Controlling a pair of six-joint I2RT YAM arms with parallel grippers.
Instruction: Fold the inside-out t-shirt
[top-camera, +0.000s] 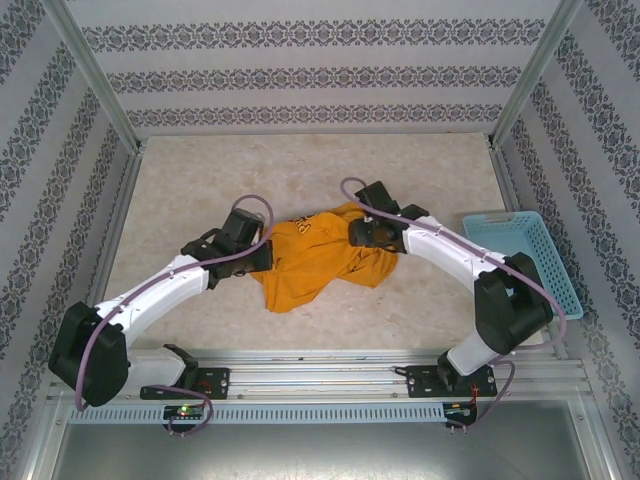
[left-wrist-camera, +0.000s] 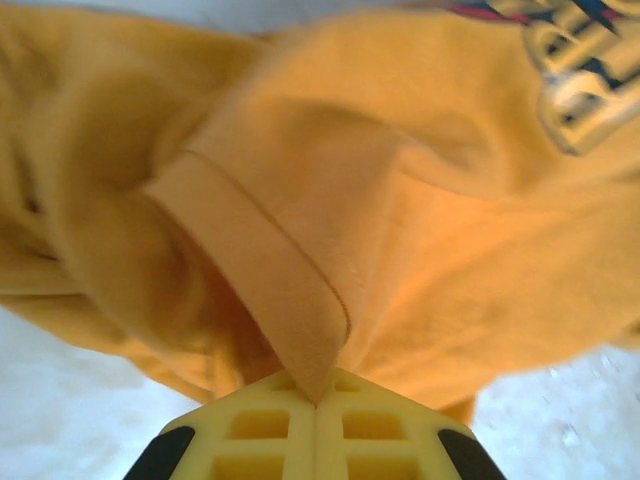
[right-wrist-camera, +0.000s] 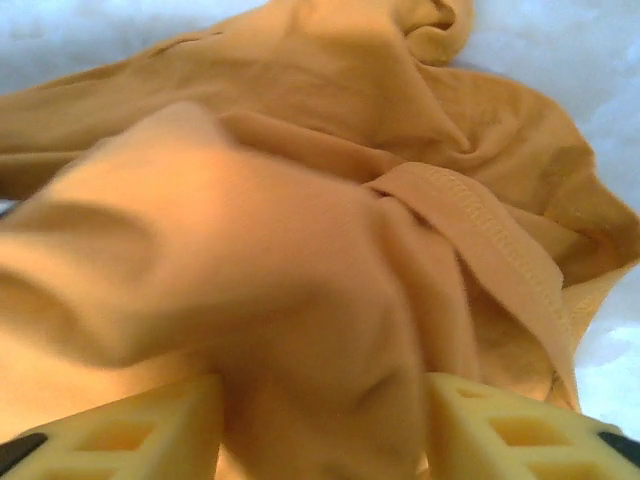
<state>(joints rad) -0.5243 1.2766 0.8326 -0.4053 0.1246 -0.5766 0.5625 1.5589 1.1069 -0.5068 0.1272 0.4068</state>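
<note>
The inside-out t-shirt (top-camera: 320, 262) lies crumpled in the middle of the table, mustard-orange, with a pale print (top-camera: 305, 225) near its far edge. My left gripper (top-camera: 262, 255) is at its left side. In the left wrist view that gripper (left-wrist-camera: 318, 400) is shut on a hemmed fold of the t-shirt (left-wrist-camera: 270, 270), and the print (left-wrist-camera: 580, 90) shows at top right. My right gripper (top-camera: 358, 232) is over the shirt's right part. In the right wrist view its yellow fingers (right-wrist-camera: 180, 415) stand apart, with a bulge of the t-shirt (right-wrist-camera: 300, 300) lying between them.
A light-blue plastic basket (top-camera: 525, 260) stands at the table's right edge, beside the right arm. Patterned walls close the table in on the left, back and right. Bare tabletop (top-camera: 300, 170) lies beyond the shirt.
</note>
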